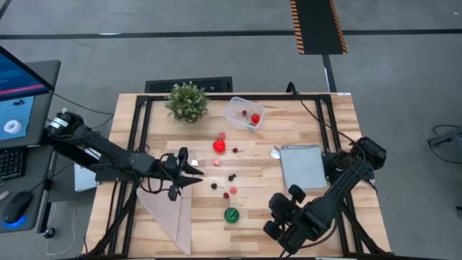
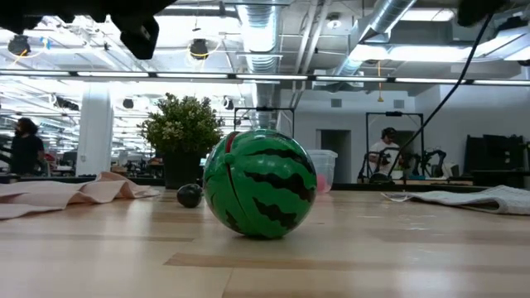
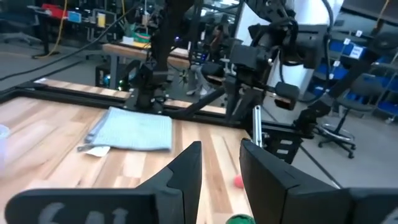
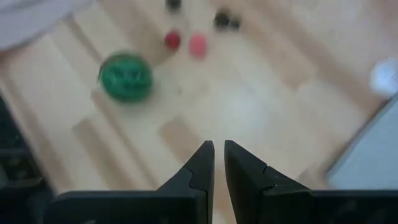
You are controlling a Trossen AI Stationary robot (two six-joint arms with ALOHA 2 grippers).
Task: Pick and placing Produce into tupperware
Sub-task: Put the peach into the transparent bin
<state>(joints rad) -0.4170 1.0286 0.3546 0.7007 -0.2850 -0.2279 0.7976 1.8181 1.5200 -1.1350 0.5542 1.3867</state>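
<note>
The tupperware (image 1: 245, 113), a clear tub at the far middle of the table, holds two red pieces. More produce lies loose on the wood. A red piece (image 1: 219, 146) and pink ones lie nearer the tub, and dark and red bits (image 1: 229, 189) lie in the middle. The green striped ball (image 1: 231, 214) (image 2: 261, 184) (image 4: 126, 76) rests near the front. My left gripper (image 1: 196, 173) (image 3: 221, 146) hovers left of the loose pieces, pointing level toward the right, narrowly open and empty. My right gripper (image 1: 276, 204) (image 4: 217, 146) hangs right of the ball, slanting down, slightly open and empty.
A bushy potted plant (image 1: 186, 101) stands at the far left of the tub. A grey-blue sheet (image 1: 303, 166) lies flat at the right, and a beige cloth (image 1: 170, 209) lies at the front left. Black frame rails run along the table's edges.
</note>
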